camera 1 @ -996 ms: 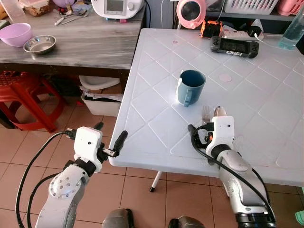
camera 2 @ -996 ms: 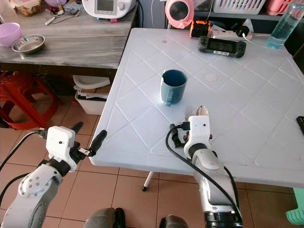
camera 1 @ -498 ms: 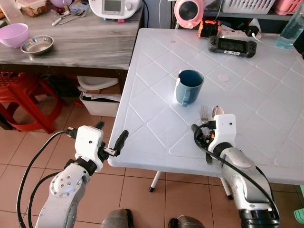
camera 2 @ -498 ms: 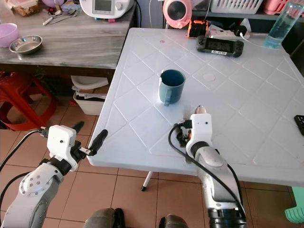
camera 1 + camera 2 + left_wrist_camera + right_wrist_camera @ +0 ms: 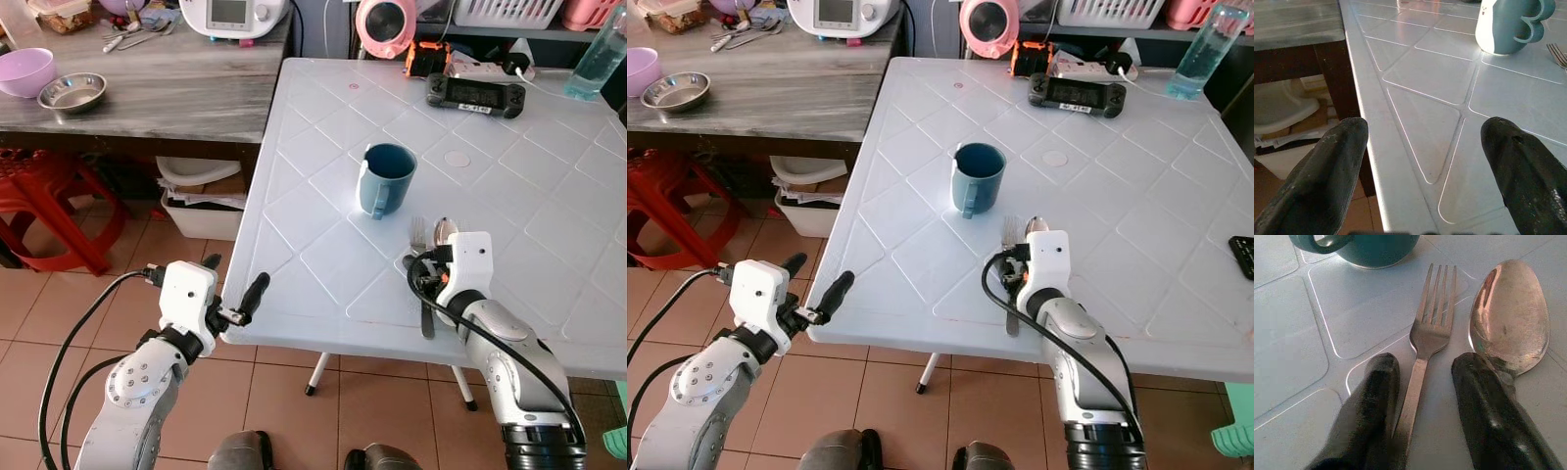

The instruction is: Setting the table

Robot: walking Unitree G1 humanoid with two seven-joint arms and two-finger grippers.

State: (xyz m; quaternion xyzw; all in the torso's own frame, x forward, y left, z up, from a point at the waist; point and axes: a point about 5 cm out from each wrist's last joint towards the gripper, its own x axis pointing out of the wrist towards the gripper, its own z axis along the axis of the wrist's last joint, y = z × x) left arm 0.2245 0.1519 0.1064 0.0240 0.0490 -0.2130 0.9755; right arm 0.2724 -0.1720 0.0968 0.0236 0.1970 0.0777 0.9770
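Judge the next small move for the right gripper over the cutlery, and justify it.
Probably close the right gripper: its fingers stand open astride the silver metal fork, which lies flat beside the silver metal spoon near the blue ceramic mug.

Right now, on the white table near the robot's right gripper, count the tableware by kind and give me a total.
Mugs: 1, the blue mug.
Forks: 1, the fork lying between the open fingers of the right gripper.
Spoons: 1, the spoon beside the fork.
Total: 3.
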